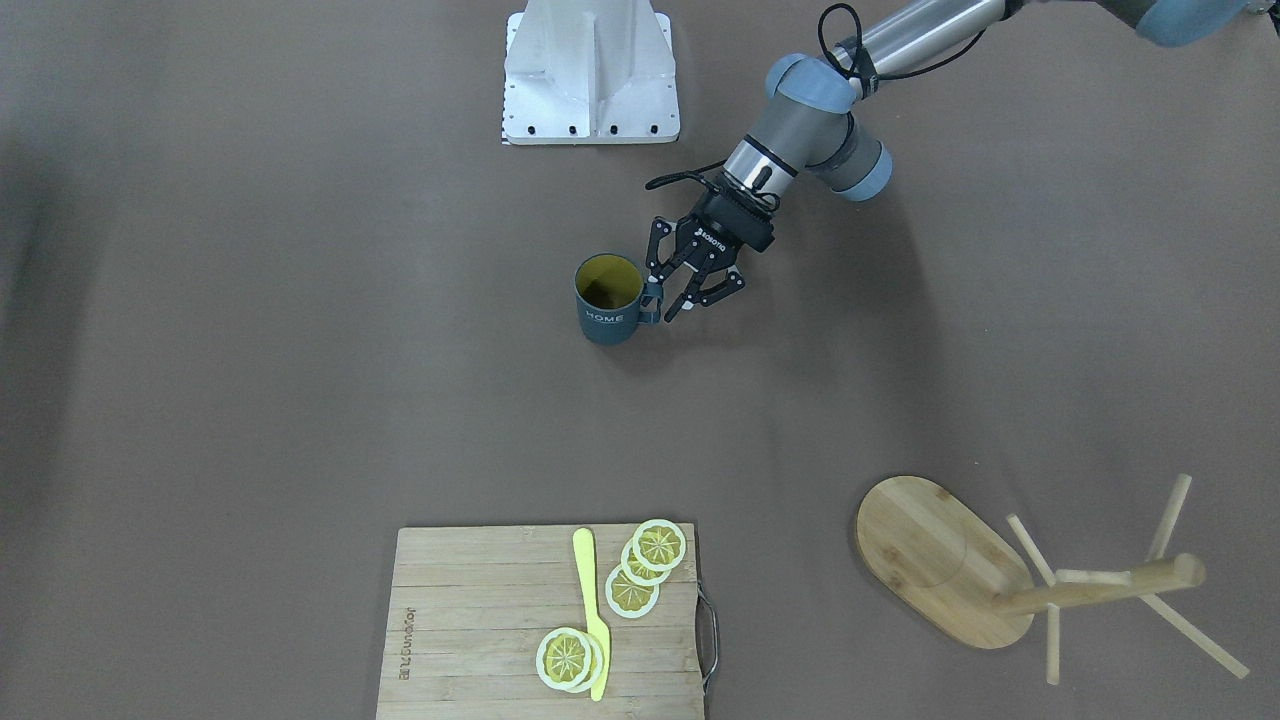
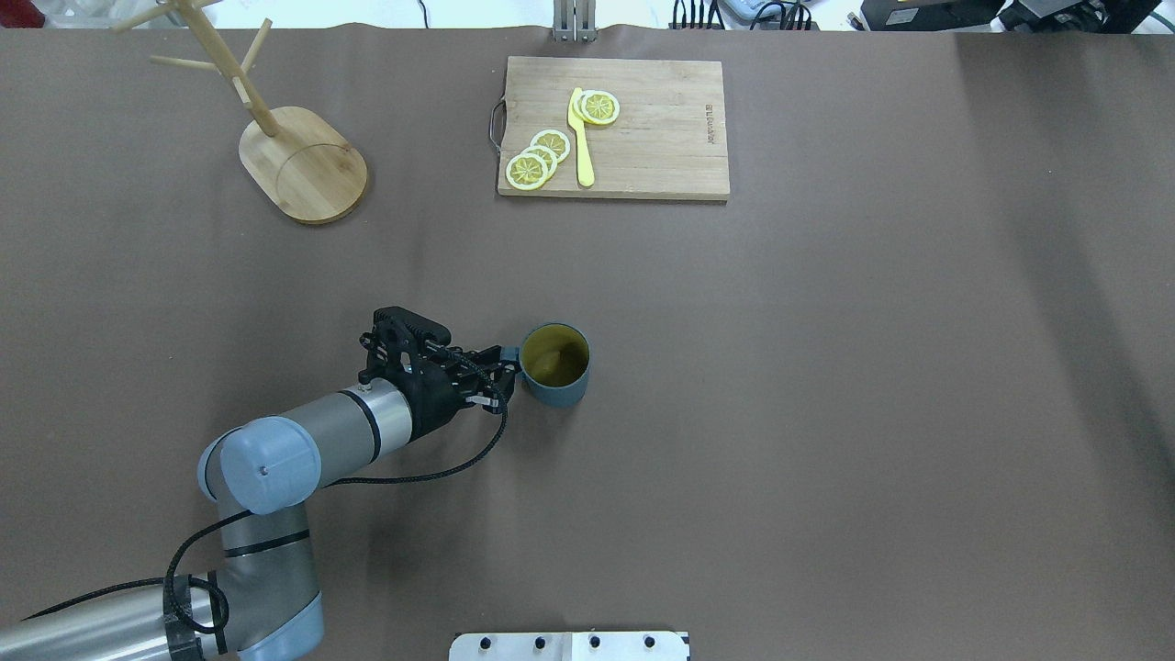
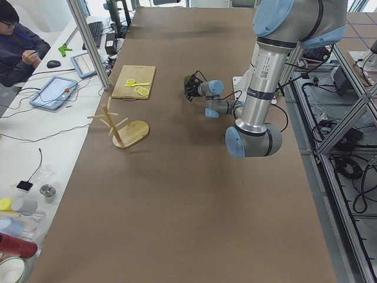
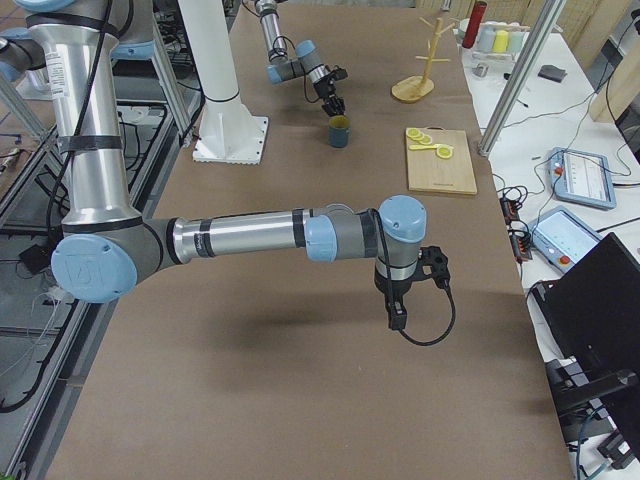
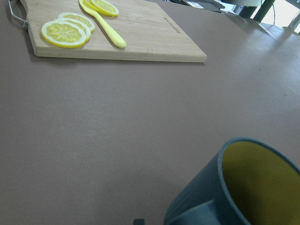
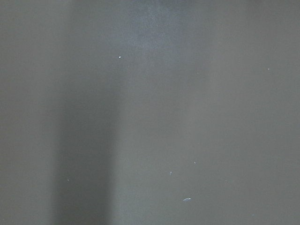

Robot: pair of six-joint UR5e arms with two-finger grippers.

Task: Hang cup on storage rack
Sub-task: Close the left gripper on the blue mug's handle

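My left gripper (image 1: 664,302) sits low beside the cup (image 1: 606,300). Its jaws are part open and set either side of the loop handle (image 1: 650,306). I cannot see them pressing on it, so I count nothing as held. The cup stands upright on the table (image 1: 300,400) near its middle, mouth up, handle turned toward me. The storage rack (image 2: 303,170) stands well apart, toward the far corner on my left side, with its pegs (image 2: 174,62) angled upward.

To grasp well, I want the handle centred between my jaws before I close. I also want to grip low on the loop, so its opening stays free for a peg. Closing off-centre would likely spin the cup or tip it, so I judge a slow close and a straight lift best.

My right gripper (image 4: 397,318) hangs over the table well apart from the cup, and I cannot tell whether it is open
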